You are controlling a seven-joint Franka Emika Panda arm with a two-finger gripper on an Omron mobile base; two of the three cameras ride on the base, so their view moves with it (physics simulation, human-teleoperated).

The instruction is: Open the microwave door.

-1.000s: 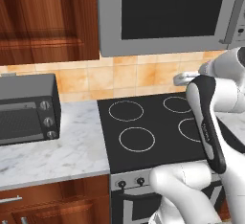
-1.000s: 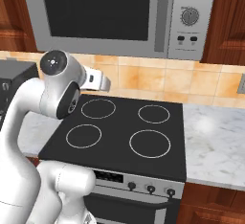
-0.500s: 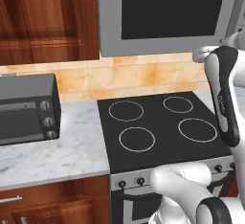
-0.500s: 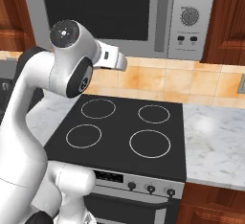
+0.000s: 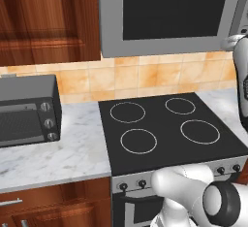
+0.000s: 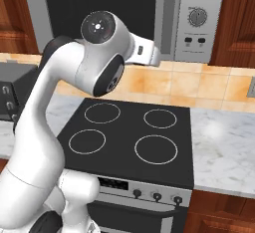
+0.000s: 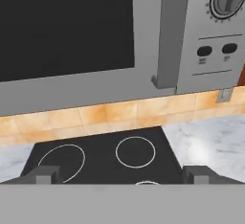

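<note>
1. The microwave (image 6: pixel 149 13) hung on the wall above the stove, between wooden cabinets; I saw it as a large grey box filling the top of both base views.
2. Its door, the microwave door (image 7: pixel 67 31), took up the left and middle of that box: a grey frame around a wide black window, shut flush against the body. A grey vertical handle bar (image 7: pixel 170 31) ran down its right edge, beside the button panel (image 7: pixel 215 31) with a round dial and two dark buttons.
3. The black stove top (image 5: pixel 169 126) with four ring burners lay below the microwave, with knobs along its near front edge. Nothing stood on it between my claw and the door.
4. Marble counter (image 5: pixel 58 148) ran to the left and right of the stove, with a tan tiled wall behind.
5. The toaster oven (image 5: pixel 26 109), small and dark grey with three knobs, sat on the left counter, well apart from the door.
6. My gripper (image 7: pixel 122 173) showed in the hand view with its two dark fingertips (image 7: pixel 45 174) spread wide apart, holding nothing. It was raised above the stove and aimed at the microwave's lower edge; the door lay ahead and above it, the handle bar slightly to the right of centre, and no part of the claw touched it. In the right base view the hand (image 6: pixel 147 53) reached out just in front of the lower part of the door.
</note>
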